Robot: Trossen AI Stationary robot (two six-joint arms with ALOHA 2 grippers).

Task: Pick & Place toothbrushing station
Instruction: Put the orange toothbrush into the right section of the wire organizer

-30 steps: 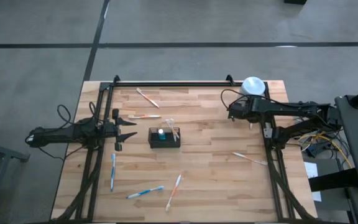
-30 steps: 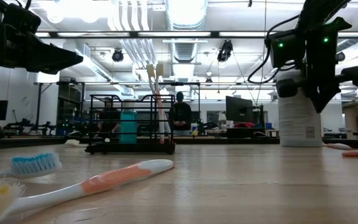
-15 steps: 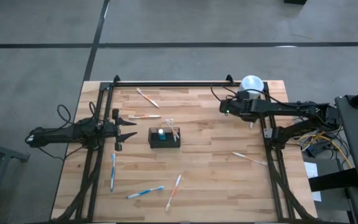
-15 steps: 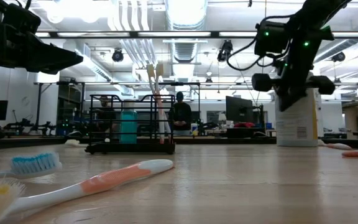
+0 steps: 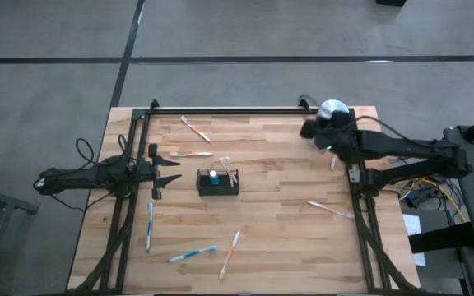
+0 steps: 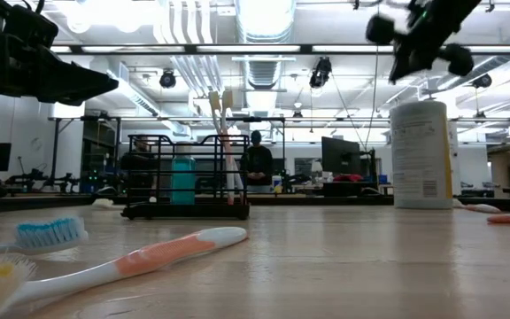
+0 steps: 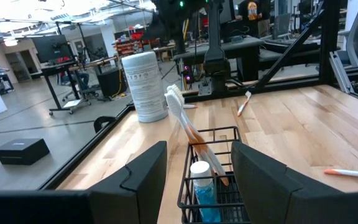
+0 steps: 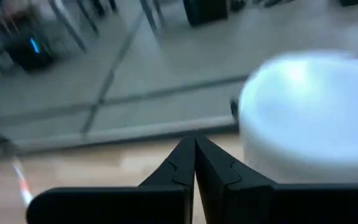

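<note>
Lying scattered, toothbrushes (image 5: 192, 254) dot the wooden table (image 5: 278, 238).

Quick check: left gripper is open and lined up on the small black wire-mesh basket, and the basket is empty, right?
Not empty. The left wrist view shows the small black wire-mesh basket holding two upright toothbrushes and a blue white-capped tube. The rest stands: the left gripper is open, facing the basket.

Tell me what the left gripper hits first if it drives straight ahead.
Probably the small black wire-mesh basket: the open left gripper points right at it in the left wrist view, though it may stand higher than the basket.
</note>
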